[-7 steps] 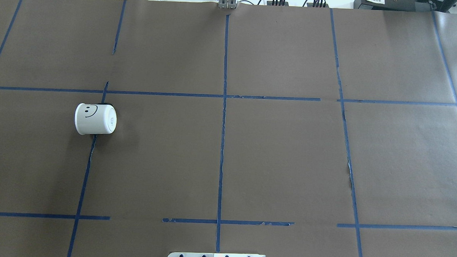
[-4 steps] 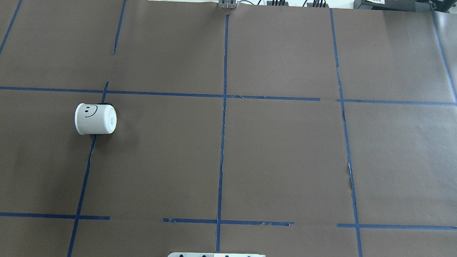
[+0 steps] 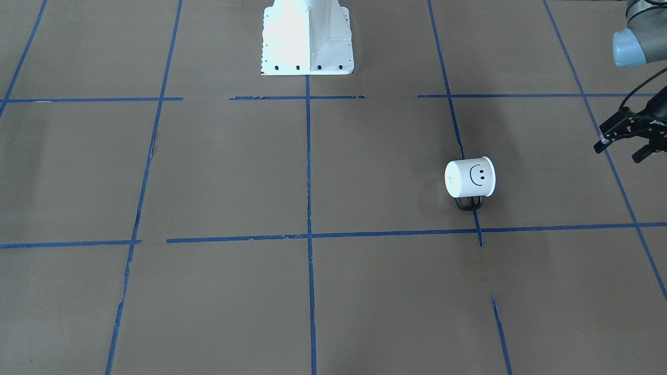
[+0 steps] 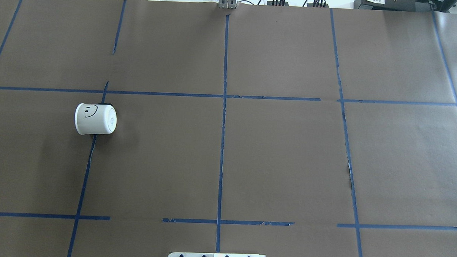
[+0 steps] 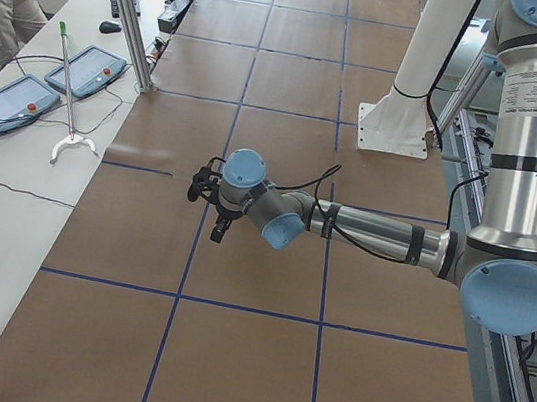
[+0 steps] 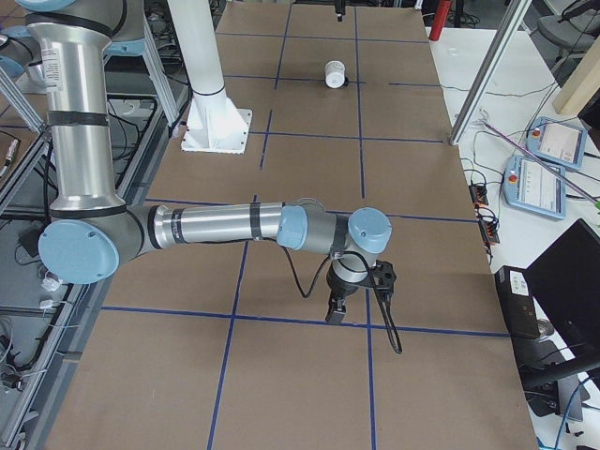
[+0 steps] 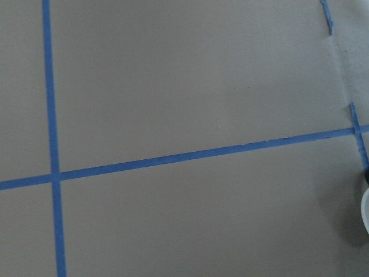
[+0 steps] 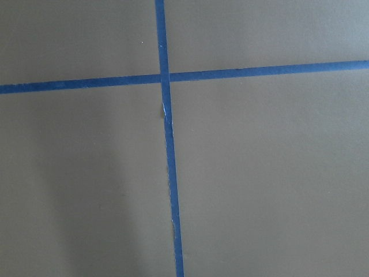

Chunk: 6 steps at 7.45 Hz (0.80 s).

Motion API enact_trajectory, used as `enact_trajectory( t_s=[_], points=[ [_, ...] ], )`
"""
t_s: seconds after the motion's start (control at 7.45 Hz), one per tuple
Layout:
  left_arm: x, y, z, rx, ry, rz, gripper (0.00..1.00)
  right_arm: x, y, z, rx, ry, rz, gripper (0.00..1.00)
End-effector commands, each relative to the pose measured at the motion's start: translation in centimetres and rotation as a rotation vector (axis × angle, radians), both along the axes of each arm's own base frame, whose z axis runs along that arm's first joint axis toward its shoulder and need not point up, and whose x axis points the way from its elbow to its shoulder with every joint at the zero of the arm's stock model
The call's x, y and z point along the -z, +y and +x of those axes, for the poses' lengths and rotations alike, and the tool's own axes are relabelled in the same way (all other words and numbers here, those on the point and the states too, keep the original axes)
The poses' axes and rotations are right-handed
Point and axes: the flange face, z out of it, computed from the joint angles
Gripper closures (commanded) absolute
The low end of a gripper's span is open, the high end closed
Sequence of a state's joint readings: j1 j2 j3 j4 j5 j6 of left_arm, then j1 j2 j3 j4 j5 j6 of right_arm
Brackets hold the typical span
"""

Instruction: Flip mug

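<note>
In the front-facing view, the mug [image 3: 469, 177] lies on its side on the table [image 3: 234, 172], right of centre. The left gripper [image 3: 621, 149] hangs far right, fingers spread, empty. Overhead, the mug sits left. In the right-end view, the right gripper [image 6: 349, 298] is near; open or closed cannot be told.

Tubular links [image 6: 80, 150] in brushed silver-grey, ringed with narrow black bands. Grey joint housings, closed by round light-blue caps [image 5: 507, 295]. Small printed label [image 5: 521, 89] on the near upright link. Thin black cable [image 6: 386, 323] looped loose at the wrist. Black, open-framed left gripper [image 3: 619, 152]. White mounting pedestal [image 3: 307, 31] with a flat flange and dark screws [image 3: 297, 67].
</note>
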State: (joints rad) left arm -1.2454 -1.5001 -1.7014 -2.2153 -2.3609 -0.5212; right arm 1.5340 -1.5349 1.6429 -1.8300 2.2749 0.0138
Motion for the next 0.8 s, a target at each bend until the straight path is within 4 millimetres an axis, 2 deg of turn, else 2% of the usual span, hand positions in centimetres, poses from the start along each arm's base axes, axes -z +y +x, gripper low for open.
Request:
enact_trajectory(
  t_s=[0.0, 0.13, 0.27, 0.4, 0.54, 0.67],
  points=[
    [2.9, -0.3, 4.1, 0.014, 0.095, -0.025, 0.0, 0.0, 0.0, 0.0, 0.0, 0.0, 0.001, 0.0],
    [3.1, 0.1, 4.2, 0.078, 0.177, -0.059, 0.0, 0.0, 0.0, 0.0, 0.0, 0.0, 0.001, 0.0],
    [2.7, 1.1, 5.3, 0.121, 0.286, -0.084, 0.0, 0.0, 0.0, 0.0, 0.0, 0.0, 0.001, 0.0],
    [1.6, 2.4, 5.2, 0.159, 0.411, -0.081, 0.0, 0.0, 0.0, 0.0, 0.0, 0.0, 0.001, 0.0],
    [0.7, 3.2, 6.1, 0.231, 0.504, -0.076, 0.0, 0.0, 0.0, 0.0, 0.0, 0.0, 0.001, 0.0],
    [0.5, 3.8, 9.5, 0.272, 0.532, -0.081, 0.0, 0.0, 0.0, 0.0, 0.0, 0.0, 0.001, 0.0]
  ],
)
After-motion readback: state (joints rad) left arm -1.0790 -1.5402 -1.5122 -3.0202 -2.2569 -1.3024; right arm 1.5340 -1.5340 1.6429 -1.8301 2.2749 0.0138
